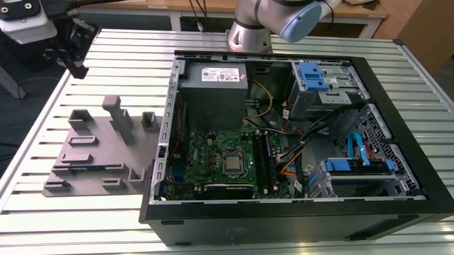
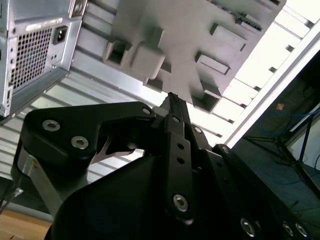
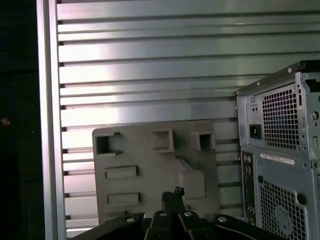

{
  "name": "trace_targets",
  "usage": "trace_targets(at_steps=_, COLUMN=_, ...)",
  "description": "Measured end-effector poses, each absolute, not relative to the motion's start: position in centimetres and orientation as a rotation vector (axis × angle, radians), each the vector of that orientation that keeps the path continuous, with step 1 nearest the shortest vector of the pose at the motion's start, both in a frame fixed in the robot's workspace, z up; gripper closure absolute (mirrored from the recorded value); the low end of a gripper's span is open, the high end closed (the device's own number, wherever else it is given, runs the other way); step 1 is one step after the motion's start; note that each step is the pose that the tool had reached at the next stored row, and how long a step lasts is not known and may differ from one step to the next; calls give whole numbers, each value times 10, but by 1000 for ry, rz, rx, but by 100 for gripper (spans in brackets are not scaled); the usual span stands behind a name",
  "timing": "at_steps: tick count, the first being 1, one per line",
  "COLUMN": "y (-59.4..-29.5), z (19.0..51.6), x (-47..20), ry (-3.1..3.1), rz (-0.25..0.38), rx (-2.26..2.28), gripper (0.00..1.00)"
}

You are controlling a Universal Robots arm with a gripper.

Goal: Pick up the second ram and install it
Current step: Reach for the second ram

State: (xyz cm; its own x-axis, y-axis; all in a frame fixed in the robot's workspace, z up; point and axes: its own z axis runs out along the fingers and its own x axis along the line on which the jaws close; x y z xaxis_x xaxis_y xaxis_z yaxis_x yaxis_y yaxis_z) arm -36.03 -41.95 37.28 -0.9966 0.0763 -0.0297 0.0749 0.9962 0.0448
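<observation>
The gripper [image 1: 78, 72] hangs in the air over the table [image 1: 42, 212], at the far corner on the exterior view's left. It is well apart from the case [image 1: 284, 223] and it touches nothing. In both wrist views the gripper [image 2: 170, 100] [image 3: 172, 193] points down toward the tray [image 3: 150, 165]. Its 2 black fingers [image 2: 175, 135] lie against each other and end in 1 narrow tip. I see nothing held between them.

The tray [image 1: 99, 154] is a flat grey plate with 3 tall blocks in its far row and some low pockets. It lies on the table just beside the case, on the exterior view's left of it.

The ram [image 1: 89, 166] is in the tray. It shows as a thin dark strip, seen edge-on, lying low in the near half of the tray just past the 2 low pockets. In the second wrist view the same strip [image 2: 247, 21] lies next to these 2 pockets, well apart from the fingertips.

The case lies on its side with the cover off. Inside are the green board [image 1: 212, 154], the grey power supply [image 1: 212, 77] at the far end and blue drive holders [image 1: 312, 77] on the exterior view's right. Long dark slots [image 1: 265, 159] run beside the processor socket. I cannot tell if a stick sits in them. The arm [image 1: 252, 26] rises from behind the case.
</observation>
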Motion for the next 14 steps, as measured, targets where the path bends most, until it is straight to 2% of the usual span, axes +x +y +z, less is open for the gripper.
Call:
trace_targets(at_steps=5, y=-440, z=366, x=-361, ry=3107, rz=68, rx=118, gripper=93)
trace_targets(at_steps=14, y=-458, z=356, x=-363, ry=3107, rz=68, rx=117, gripper=93)
